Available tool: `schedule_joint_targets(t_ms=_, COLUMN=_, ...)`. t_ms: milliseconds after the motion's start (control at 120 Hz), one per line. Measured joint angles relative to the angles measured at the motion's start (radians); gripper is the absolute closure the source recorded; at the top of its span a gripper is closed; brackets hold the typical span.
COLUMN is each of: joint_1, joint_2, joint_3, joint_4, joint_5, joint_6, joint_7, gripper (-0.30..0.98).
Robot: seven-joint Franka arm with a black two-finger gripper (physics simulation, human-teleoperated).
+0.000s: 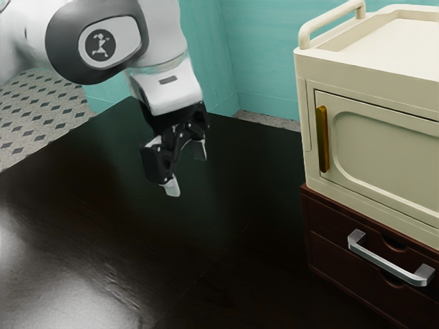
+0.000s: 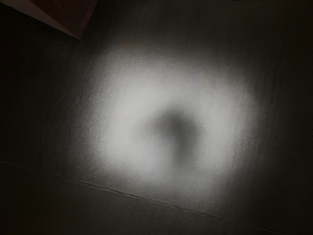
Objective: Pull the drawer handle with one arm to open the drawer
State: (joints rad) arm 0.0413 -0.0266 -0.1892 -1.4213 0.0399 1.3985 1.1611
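Note:
My gripper [image 1: 186, 171] hangs over the dark table in the exterior view, pointing down, open with a gap between its two fingers and nothing in it. A silver bar handle [image 1: 387, 263] is fixed across the front of a dark red-brown drawer unit [image 1: 329, 236] toward the exterior view's lower right. The gripper is well apart from that handle and higher up. No gap shows around the drawer front. In the wrist view, a reddish-brown corner [image 2: 73, 17], seemingly of the drawer unit, reaches in at the edge.
A cream cabinet [image 1: 384, 151] with a gold upright handle [image 1: 323, 139] and a top rail [image 1: 332, 22] stands on the drawer unit. The dark table [image 1: 171, 260] spreads below the arm, with teal walls [image 1: 264, 62] behind. In the wrist view, the tabletop [image 2: 122, 142] has a bright reflection.

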Motion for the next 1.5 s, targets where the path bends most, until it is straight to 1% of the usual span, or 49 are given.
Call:
schedule_joint_targets(t_ms=100, joint_1=-0.004, joint_2=-0.05, joint_3=-0.043, joint_4=-0.073, joint_5=-0.005, joint_6=0.067, joint_7=0.069, gripper=0.0)
schedule_joint_targets(t_ms=233, joint_1=-0.006, joint_2=-0.073, joint_3=-0.096, joint_4=-0.124, joint_5=-0.007, joint_6=0.149, joint_7=0.145, gripper=0.0)
schedule_joint_targets(t_ms=292, joint_1=-0.033, joint_2=-0.073, joint_3=-0.105, joint_4=-0.132, joint_5=-0.007, joint_6=0.184, joint_7=0.173, gripper=0.0)
schedule_joint_targets(t_ms=342, joint_1=-0.067, joint_2=-0.073, joint_3=-0.107, joint_4=-0.133, joint_5=-0.011, joint_6=0.207, joint_7=0.194, gripper=0.0)
schedule_joint_targets(t_ms=392, joint_1=-0.092, joint_2=-0.068, joint_3=-0.108, joint_4=-0.131, joint_5=-0.029, joint_6=0.229, joint_7=0.213, gripper=0.0)
schedule_joint_targets(t_ms=558, joint_1=-0.134, joint_2=-0.071, joint_3=-0.108, joint_4=-0.14, joint_5=-0.067, joint_6=0.313, joint_7=0.255, gripper=0.0)
schedule_joint_targets(t_ms=658, joint_1=-0.153, joint_2=-0.073, joint_3=-0.102, joint_4=-0.188, joint_5=-0.112, joint_6=0.377, joint_7=0.263, gripper=0.0)
schedule_joint_targets(t_ms=867, joint_1=-0.223, joint_2=-0.071, joint_3=-0.077, joint_4=-0.243, joint_5=-0.166, joint_6=0.509, joint_7=0.258, gripper=0.0)
schedule_joint_targets(t_ms=967, joint_1=-0.234, joint_2=-0.064, joint_3=-0.07, joint_4=-0.269, joint_5=-0.196, joint_6=0.564, joint_7=0.247, gripper=0.01)
schedule_joint_targets(t_ms=1092, joint_1=-0.243, joint_2=-0.057, joint_3=-0.069, joint_4=-0.286, joint_5=-0.211, joint_6=0.611, joint_7=0.21, gripper=0.03)
schedule_joint_targets(t_ms=1158, joint_1=-0.26, joint_2=-0.046, joint_3=-0.069, joint_4=-0.29, joint_5=-0.214, joint_6=0.634, joint_7=0.189, gripper=0.07)
schedule_joint_targets(t_ms=1225, joint_1=-0.275, joint_2=-0.036, joint_3=-0.068, joint_4=-0.292, joint_5=-0.212, joint_6=0.652, joint_7=0.17, gripper=0.18)
schedule_joint_targets(t_ms=1342, joint_1=-0.284, joint_2=-0.017, joint_3=-0.068, joint_4=-0.294, joint_5=-0.174, joint_6=0.679, joint_7=0.142, gripper=0.33)
schedule_joint_targets(t_ms=1500, joint_1=-0.281, joint_2=0.018, joint_3=-0.068, joint_4=-0.294, joint_5=-0.148, joint_6=0.71, joint_7=0.111, gripper=0.44)
